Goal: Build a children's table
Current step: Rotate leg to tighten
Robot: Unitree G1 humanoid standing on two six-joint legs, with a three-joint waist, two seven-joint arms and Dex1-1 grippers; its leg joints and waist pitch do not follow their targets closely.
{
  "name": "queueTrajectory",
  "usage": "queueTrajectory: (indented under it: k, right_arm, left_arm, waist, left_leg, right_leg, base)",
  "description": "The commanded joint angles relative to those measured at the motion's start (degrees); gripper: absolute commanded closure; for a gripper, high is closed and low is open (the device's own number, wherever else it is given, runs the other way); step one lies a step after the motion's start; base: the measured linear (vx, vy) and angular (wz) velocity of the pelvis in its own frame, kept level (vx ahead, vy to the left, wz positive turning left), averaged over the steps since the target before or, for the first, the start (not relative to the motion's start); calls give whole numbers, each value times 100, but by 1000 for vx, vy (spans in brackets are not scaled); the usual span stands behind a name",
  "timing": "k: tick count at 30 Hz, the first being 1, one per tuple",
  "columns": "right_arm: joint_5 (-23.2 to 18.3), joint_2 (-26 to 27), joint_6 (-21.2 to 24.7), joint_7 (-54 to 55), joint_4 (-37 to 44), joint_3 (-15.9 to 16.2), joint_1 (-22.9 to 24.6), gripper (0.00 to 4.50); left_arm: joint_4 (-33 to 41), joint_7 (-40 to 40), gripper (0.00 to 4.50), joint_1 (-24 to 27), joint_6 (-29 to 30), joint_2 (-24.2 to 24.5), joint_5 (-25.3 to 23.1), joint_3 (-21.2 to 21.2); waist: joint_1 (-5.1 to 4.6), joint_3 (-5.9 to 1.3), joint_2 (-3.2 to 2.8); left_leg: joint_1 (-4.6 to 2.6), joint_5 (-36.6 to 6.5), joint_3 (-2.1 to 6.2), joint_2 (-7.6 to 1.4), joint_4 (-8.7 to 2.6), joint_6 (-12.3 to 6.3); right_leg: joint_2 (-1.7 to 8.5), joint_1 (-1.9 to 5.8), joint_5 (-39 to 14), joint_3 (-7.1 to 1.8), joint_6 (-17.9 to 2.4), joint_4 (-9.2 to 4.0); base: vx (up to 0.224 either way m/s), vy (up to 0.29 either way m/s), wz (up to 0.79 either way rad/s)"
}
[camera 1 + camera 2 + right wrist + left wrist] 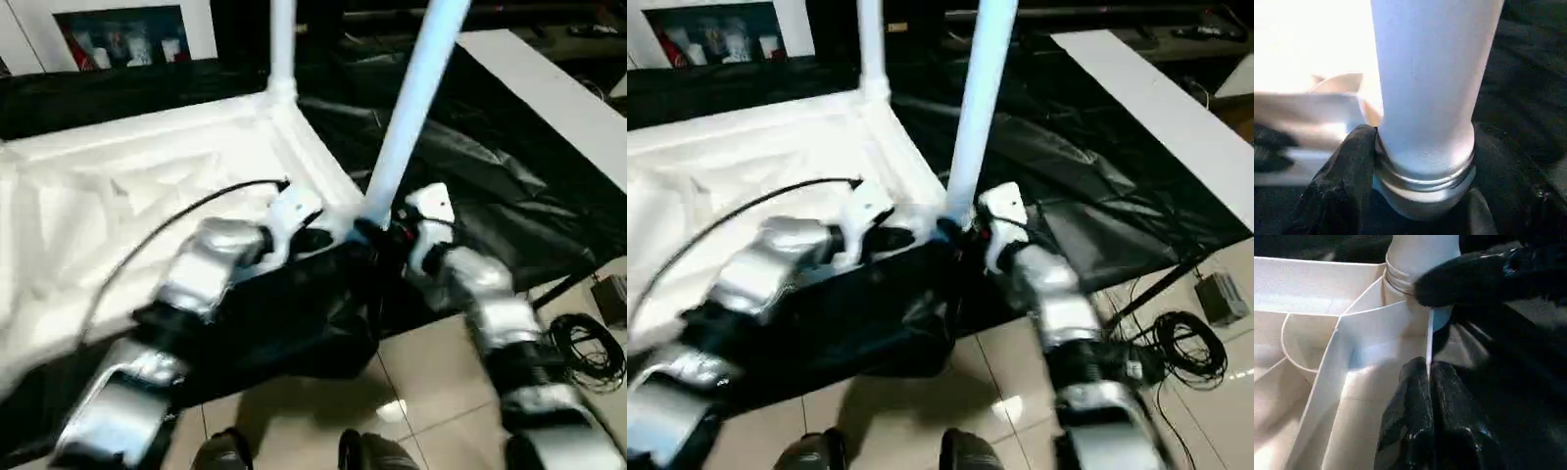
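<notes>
White plastic of the tabletop [108, 211] takes the left half of the head views; it lies upside down, ribbed side up, on a table covered with black sheet [490, 186]. One leg [282, 44] stands upright in the far corner socket. The left claw [1429, 396] is clenched on the thin rim wall of the tabletop near the close corner, one finger on each side of the wall, and it steadies the piece. To the right of it, the second leg [411, 108] rises from the near corner socket [1400, 279], and it leans a little to the right. The right claw [1420, 171] grasps this leg at its lowest part, just above the ridged collar, with black fingers [1347, 166] pressing on both sides. I judge that the leg is being seated and is not yet fully in. The risk is the lean: if the claw pushes down while the leg is tilted, the collar can jam in the socket or slip out. The tabletop corner also sits close to the table edge, so a strong push could slide it off toward the tiled floor [421, 382].
</notes>
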State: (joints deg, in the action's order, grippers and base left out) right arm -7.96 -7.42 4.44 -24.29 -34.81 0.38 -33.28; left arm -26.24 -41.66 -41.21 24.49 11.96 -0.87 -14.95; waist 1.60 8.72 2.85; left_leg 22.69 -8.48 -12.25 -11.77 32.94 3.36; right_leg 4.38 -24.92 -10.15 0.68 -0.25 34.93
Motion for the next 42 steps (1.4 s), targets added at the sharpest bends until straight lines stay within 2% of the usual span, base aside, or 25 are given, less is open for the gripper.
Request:
queueTrajectory:
  k: [1,4,7,8,9,12,14,18,20,21,22,23,24,25,27,29,31,34,36,42]
  right_arm:
    - [173,351,-20,631,-469,98,-116,184]
    - [260,505,-162,949,-700,55,-283,184]
    - [389,585,-364,853,-741,144,-373,184]
    - [272,609,-423,641,-622,115,-336,184]
    - [183,622,-456,529,-537,76,-308,128]
    - [-67,568,-601,116,-181,18,-201,114]
    - [-85,412,-602,-68,-1,60,-165,93]
    - [42,-206,-358,-623,307,223,-128,60]
    - [221,-549,-327,-915,330,364,-114,49]
    - [221,-549,-327,-915,330,364,-114,31]
    - [303,-920,-299,-1434,392,461,-66,31]
    - [303,-920,-299,-1434,392,461,-66,31]
    - [285,-1073,-256,-1712,452,488,-32,31]
    - [217,-1384,-189,-2313,655,598,71,31]
    - [180,-1511,-133,-2539,743,645,116,31]
    - [97,-1782,-42,-2988,918,751,203,31]
    - [21,-1860,-23,-3155,986,785,229,31]
    - [-82,-1875,-19,-3299,1020,790,230,31]
    - [-118,-1869,-32,-3395,1034,828,233,31]
    - [-96,-1794,19,-3623,955,901,251,31]
  left_arm:
    - [-448,560,450,15,93,-265,-162,-58]
    - [-585,690,450,-26,57,-363,-242,-80]
    - [-672,764,450,-59,63,-400,-328,-122]
    - [-681,764,450,-65,59,-389,-339,-123]
    - [-683,756,450,-66,61,-378,-342,-121]
    - [-655,665,450,-57,45,-286,-335,-124]
    - [-625,544,450,-41,-22,-197,-331,-148]
    - [-322,148,450,77,-108,80,-355,-231]
    - [-141,-80,450,123,-98,211,-348,-290]
    - [-141,-80,450,123,-98,211,-348,-290]
    - [124,-395,450,205,-124,394,-287,-345]
    - [124,-395,450,205,-124,394,-287,-345]
    - [251,-570,450,245,-57,487,-235,-379]
    - [476,-961,450,337,-151,719,-176,-507]
    - [556,-1079,450,370,-126,785,-123,-525]
    - [769,-1465,450,474,-153,976,43,-555]
    - [919,-1772,450,548,-230,1113,109,-641]
    - [1108,-2075,450,642,-227,1243,192,-711]
    - [1241,-2234,450,705,-174,1306,254,-734]
    - [1319,-2210,450,738,-110,1317,255,-726]
  waist:
    - [-21,-438,-31]
    - [-28,-440,-17]
    - [-25,-450,-16]
    - [-24,-446,8]
    - [-19,-449,5]
    - [0,-451,2]
    - [-25,-443,27]
    - [-65,-429,15]
    - [-83,-444,7]
    - [-84,-449,11]
    - [-86,-457,17]
    - [-86,-459,21]
    - [-82,-461,-5]
    - [-78,-469,7]
    - [-80,-461,11]
    - [-74,-447,2]
    - [-82,-427,24]
    - [-88,-418,4]
    - [-72,-423,-2]
    - [-2,-436,14]
  left_leg:
    - [-162,-1550,87,-91,-382,8]
    - [-150,-1548,81,-73,-377,-21]
    - [-146,-1467,71,-71,-368,-87]
    - [-137,-1397,64,-70,-365,-133]
    - [-134,-1373,64,-70,-362,-162]
    - [-134,-1271,55,-78,-355,-311]
    - [-87,-1210,74,-75,-368,-358]
    - [-109,-1291,79,-90,-372,-324]
    - [-98,-1124,68,-84,-349,-363]
    - [-98,-1048,61,-82,-340,-383]
    - [-93,-932,57,-81,-329,-449]
    - [-79,-815,50,-78,-316,-534]
    - [-89,-780,45,-82,-314,-568]
    - [-93,-721,40,-85,-300,-642]
    - [-85,-611,36,-86,-301,-734]
    - [-110,-763,42,-107,-308,-732]
    - [-122,-923,39,-114,-321,-667]
    - [-134,-1026,45,-132,-333,-555]
    - [-156,-988,46,-147,-338,-526]
    - [-148,-773,30,-126,-319,-567]
  right_leg:
    - [220,207,-1582,-155,-974,-471]
    - [214,213,-1516,-151,-941,-472]
    - [202,223,-1282,-152,-961,-455]
    - [200,231,-1151,-155,-982,-446]
    - [203,240,-1096,-155,-994,-438]
    - [205,246,-906,-157,-1044,-429]
    - [206,281,-910,-136,-1068,-420]
    - [213,258,-1202,-137,-1052,-452]
    - [205,270,-966,-141,-1144,-429]
    - [201,276,-857,-142,-1176,-422]
    - [197,292,-617,-144,-1264,-397]
    - [195,308,-414,-143,-1334,-372]
    - [193,309,-310,-148,-1377,-365]
    - [188,322,-111,-148,-1457,-345]
    - [181,333,117,-148,-1530,-321]
    - [195,321,-100,-140,-1569,-340]
    - [206,295,-457,-142,-1550,-379]
    - [213,274,-720,-149,-1509,-390]
    - [220,268,-690,-156,-1510,-380]
    - [208,283,-396,-161,-1515,-337]
  base:
    - [0,0,0]
    - [0,0,0]
    - [0,0,0]
    - [0,0,0]
    - [0,0,0]
    - [0,0,0]
    - [0,0,0]
    - [0,0,0]
    - [0,0,0]
    - [0,0,0]
    - [0,0,0]
    - [0,0,0]
    - [0,0,0]
    - [0,0,0]
    - [0,0,0]
    - [0,0,0]
    - [0,0,0]
    - [0,0,0]
    - [0,0,0]
    - [0,0,0]
